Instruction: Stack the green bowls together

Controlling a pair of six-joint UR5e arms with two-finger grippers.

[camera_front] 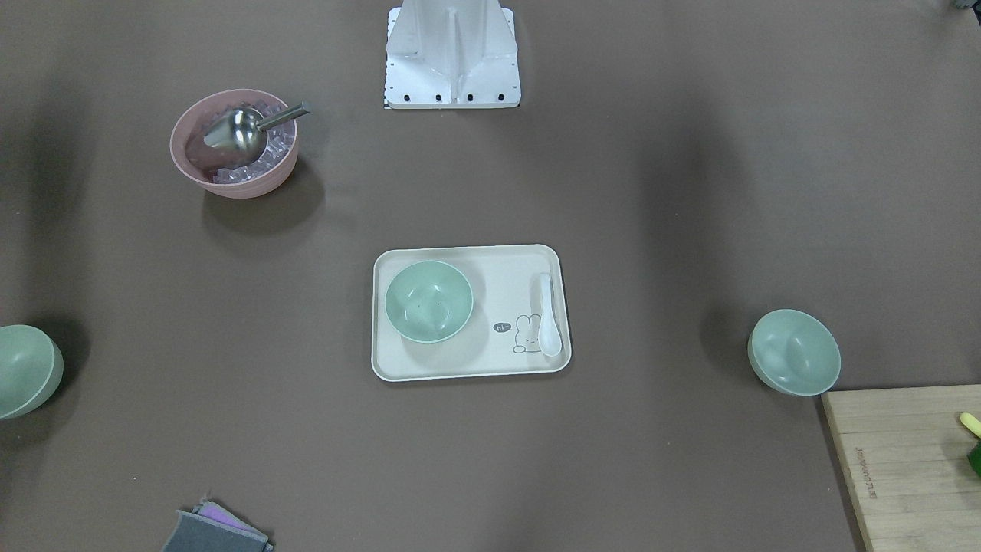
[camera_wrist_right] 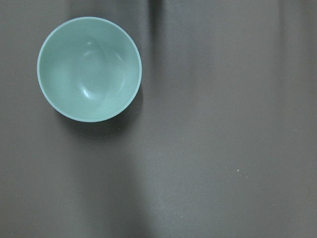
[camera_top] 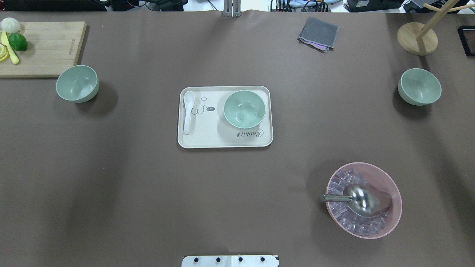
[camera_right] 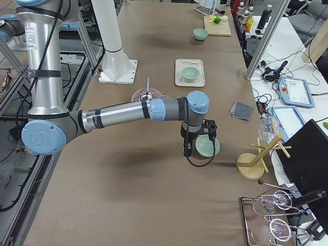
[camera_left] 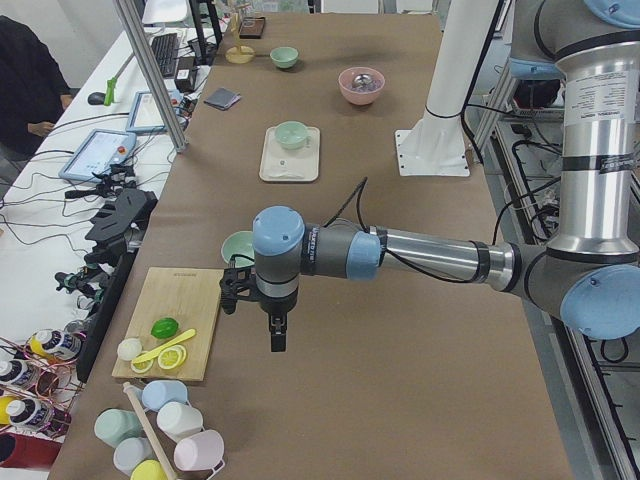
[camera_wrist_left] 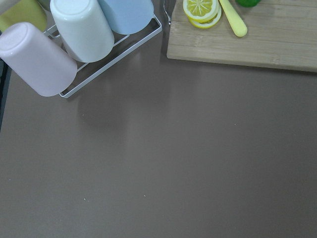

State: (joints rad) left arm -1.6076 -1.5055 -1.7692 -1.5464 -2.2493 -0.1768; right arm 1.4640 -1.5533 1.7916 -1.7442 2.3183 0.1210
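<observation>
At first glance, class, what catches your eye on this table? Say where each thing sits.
Three pale green bowls stand far apart: the centre bowl on a cream tray in mid-table, the left bowl beside the wooden cutting board, the right bowl towards the table's right end. Nearer the robot on its right, a pink bowl of ice cubes holds a metal scoop.

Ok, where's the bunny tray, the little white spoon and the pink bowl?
bunny tray (camera_top: 207,139), overhead view, a bare patch of its floor.
white spoon (camera_top: 187,115), overhead view, middle of its handle.
pink bowl (camera_top: 387,181), overhead view, its bare inner wall.
</observation>
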